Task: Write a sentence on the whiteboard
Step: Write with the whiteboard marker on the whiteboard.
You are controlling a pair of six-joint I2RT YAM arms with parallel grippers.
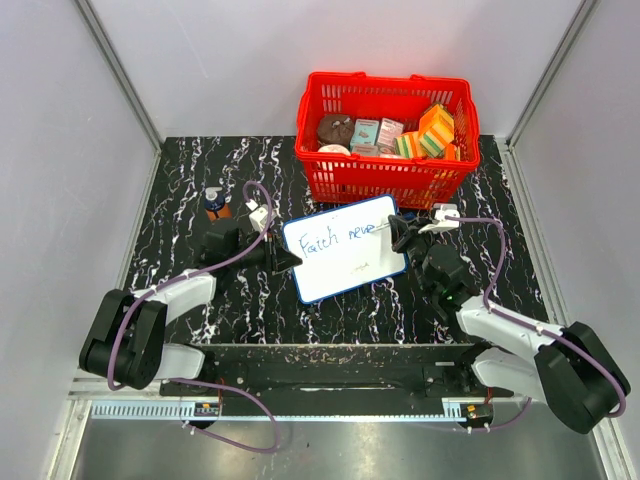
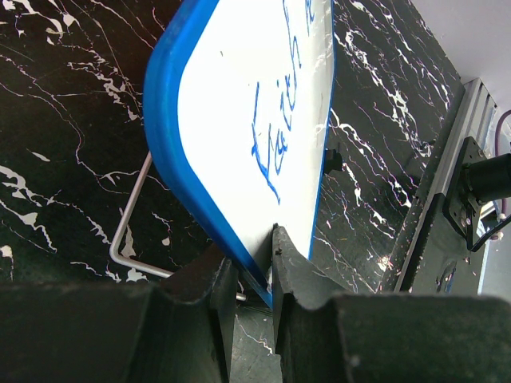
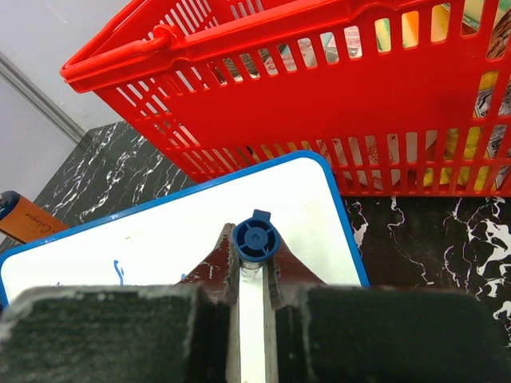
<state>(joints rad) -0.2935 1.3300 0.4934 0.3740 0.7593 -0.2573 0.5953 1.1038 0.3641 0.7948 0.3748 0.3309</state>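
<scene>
L gripper (image 1: 283, 258) pinches edge of blue-framed white whiteboard (image 1: 345, 268), frame centre; R gripper (image 3: 254, 267) clamps blue-ended marker pen (image 3: 255, 239) — blue handwritten sentence (image 1: 336, 240) unfinished. Hold board steady, light tip pressure.

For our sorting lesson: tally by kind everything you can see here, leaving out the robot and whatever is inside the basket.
whiteboard: 1
red basket: 1
blue marker: 1
small orange-labelled container: 1
wire stand: 1
Total: 5

the black, white-veined table (image 1: 180, 180) carries a red basket (image 1: 385, 182) at its far edge, a small orange-and-blue bottle (image 1: 215, 203) (far left), and mid-table the whiteboard (image 1: 350, 265), tilted over a wire stand (image 2: 129, 203).
</scene>
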